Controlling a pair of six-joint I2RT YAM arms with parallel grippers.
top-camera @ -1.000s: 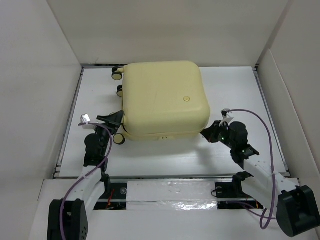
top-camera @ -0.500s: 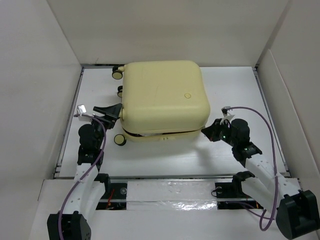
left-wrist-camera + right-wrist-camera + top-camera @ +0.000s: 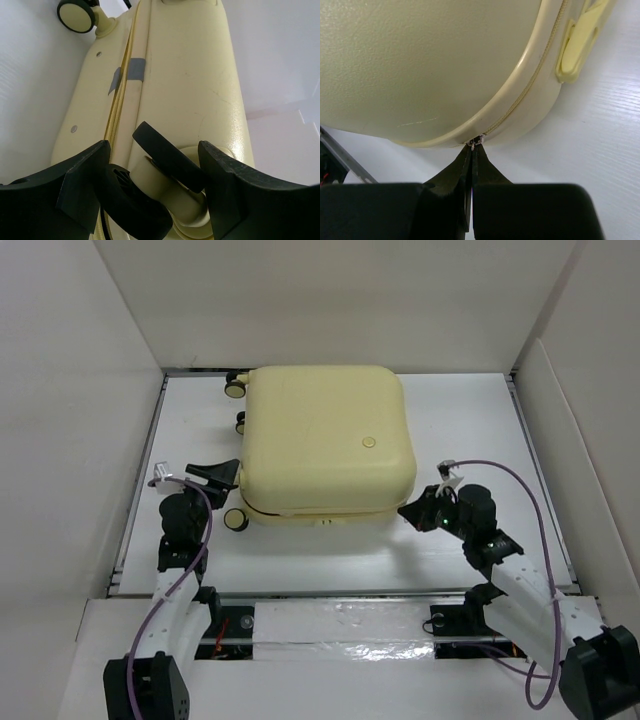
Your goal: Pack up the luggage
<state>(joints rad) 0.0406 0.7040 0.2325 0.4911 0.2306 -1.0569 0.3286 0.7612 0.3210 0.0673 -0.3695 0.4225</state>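
The luggage [image 3: 325,440] is a pale yellow hard-shell suitcase lying flat and closed in the middle of the table. My left gripper [image 3: 222,476] is at its left side, and its jaws are closed on a black wheel [image 3: 167,162]; the shell [image 3: 185,75] fills the left wrist view. My right gripper [image 3: 410,510] is at the near right corner, shut on the small metal zipper pull [image 3: 477,142] at the seam of the shell [image 3: 430,60].
White walls enclose the table on the left, back and right. Three more wheels [image 3: 235,387] stick out along the case's left side. A yellow latch [image 3: 577,40] sits on the front edge. Grey tape [image 3: 131,70] crosses the seam.
Half a second ago the front seam gaped slightly; now the lid sits down flat. My left gripper stayed closed on the wheel. My right gripper shifted slightly toward the near side.
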